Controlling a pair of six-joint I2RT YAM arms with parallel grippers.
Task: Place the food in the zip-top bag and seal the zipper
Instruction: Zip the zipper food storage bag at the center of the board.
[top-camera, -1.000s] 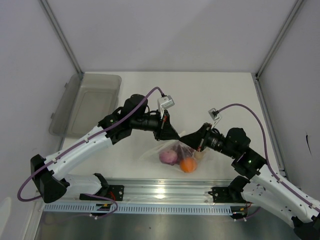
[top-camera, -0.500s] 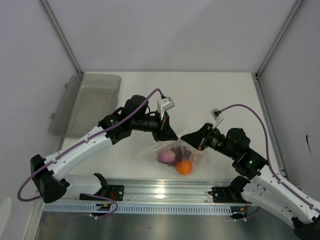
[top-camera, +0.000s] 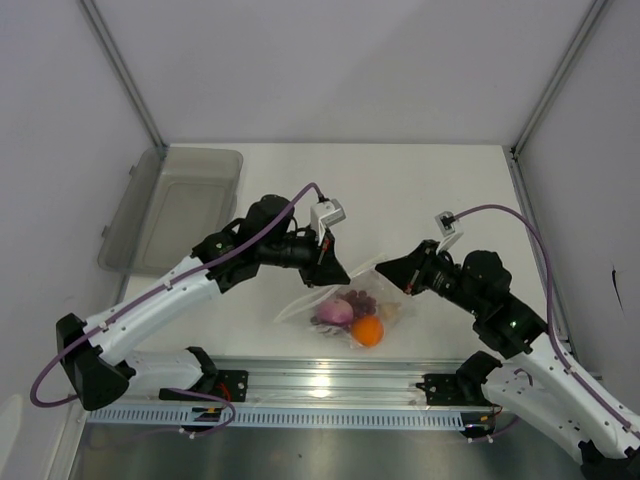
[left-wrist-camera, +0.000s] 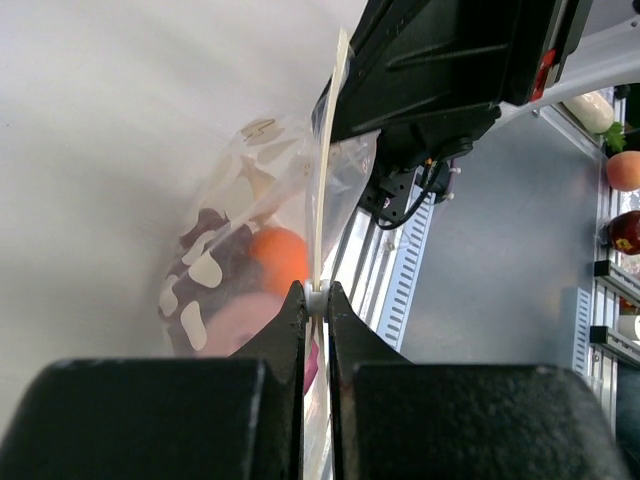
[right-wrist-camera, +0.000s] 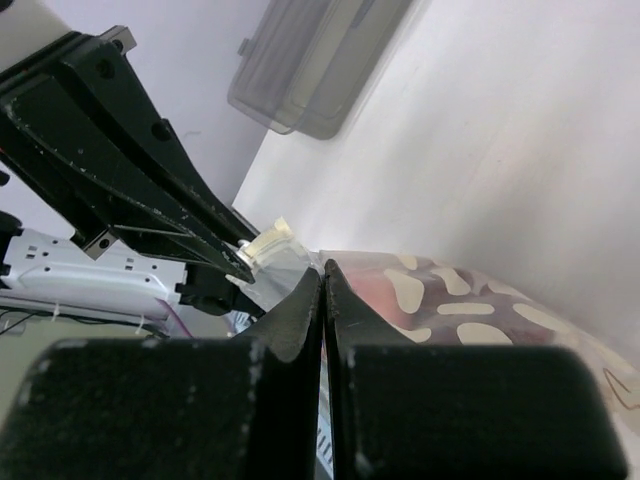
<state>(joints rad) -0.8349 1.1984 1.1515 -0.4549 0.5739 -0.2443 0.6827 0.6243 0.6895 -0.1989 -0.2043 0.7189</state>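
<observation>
A metal rail (top-camera: 330, 385) runs along the near edge of a white table (top-camera: 450, 200). At the far left, a grey translucent tub (top-camera: 175, 205) sits half over the table's edge. Plain pale walls (top-camera: 330, 70) close in the left, right and far sides.

The bag (top-camera: 345, 305) lies just beyond the middle of the rail, between the two arms. Inside it the orange (top-camera: 367, 332) is nearest. The onion (top-camera: 333, 313) is just left of and behind the orange, and the berries (top-camera: 360, 298) are beyond both.

The left gripper (left-wrist-camera: 317, 292) has its jaws almost together, with the zipper (left-wrist-camera: 322, 180) clamped between the tips. The right gripper (right-wrist-camera: 322, 270) is likewise pressed narrow, pinching the clear film of the bag's top edge.

In the top view the left gripper (top-camera: 343, 278) and right gripper (top-camera: 383, 272) face each other, tips close but apart. The bag's mouth edge spans between them. That edge, the bag's long axis, runs left to right on the bag's far side, and the body sags toward the rail with the food at its near end. I cannot tell whether the zipper is pressed closed along its length.
</observation>
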